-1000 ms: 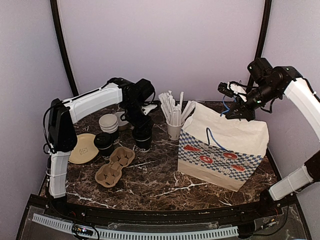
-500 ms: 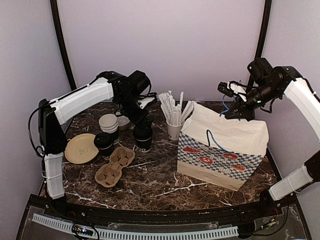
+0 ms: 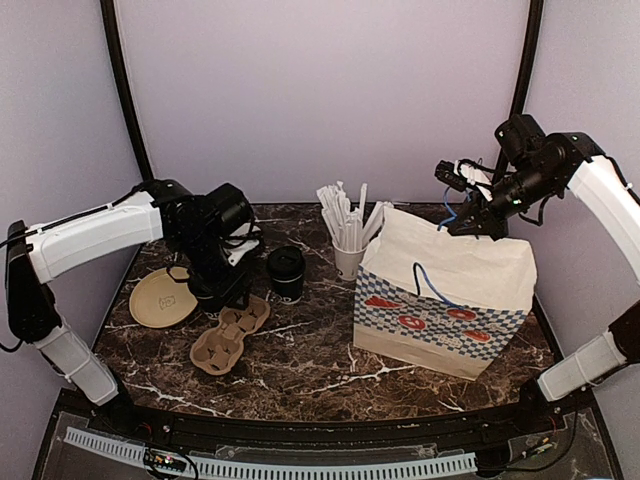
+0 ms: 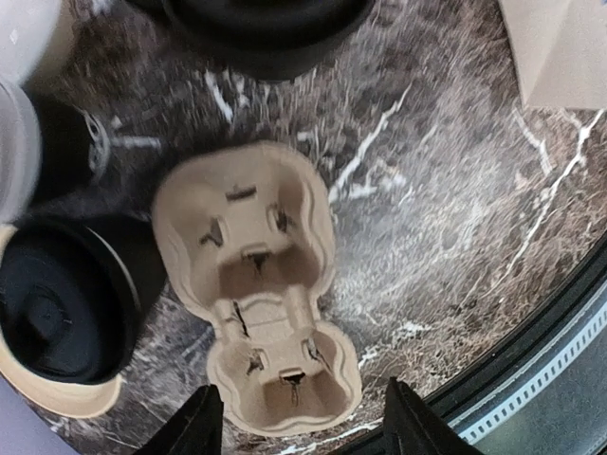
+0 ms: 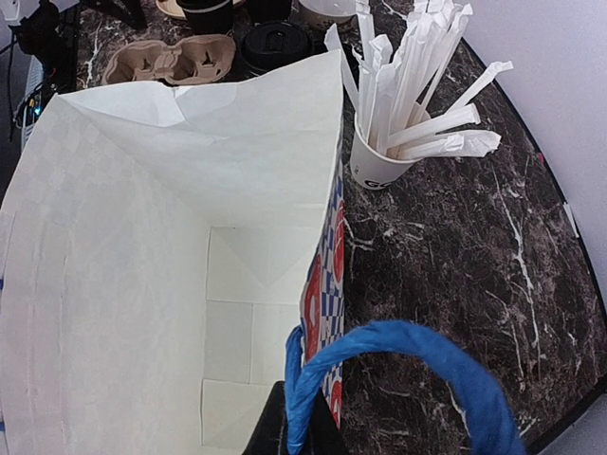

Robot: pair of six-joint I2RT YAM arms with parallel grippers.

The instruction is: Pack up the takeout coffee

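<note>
The takeout coffee, a small black cup with a black lid, stands alone on the marble beside the white straw cup; its base shows at the top of the left wrist view. My left gripper hangs open and empty over the near end of a cardboard cup carrier, left of the coffee. The paper bag stands open at the right. My right gripper is shut on its blue handle, holding the mouth open; the white inside is bare.
A second black cup with a black lid rests on the edge of a tan disc left of the carrier. A stack of cups is mostly hidden behind my left wrist. Wrapped straws fan out of the straw cup, close to the bag's rim.
My left arm has left the coffee cup and swung left and nearer, over the cup carrier, jaws still apart. The coffee stands free. The right arm and bag have not moved.
</note>
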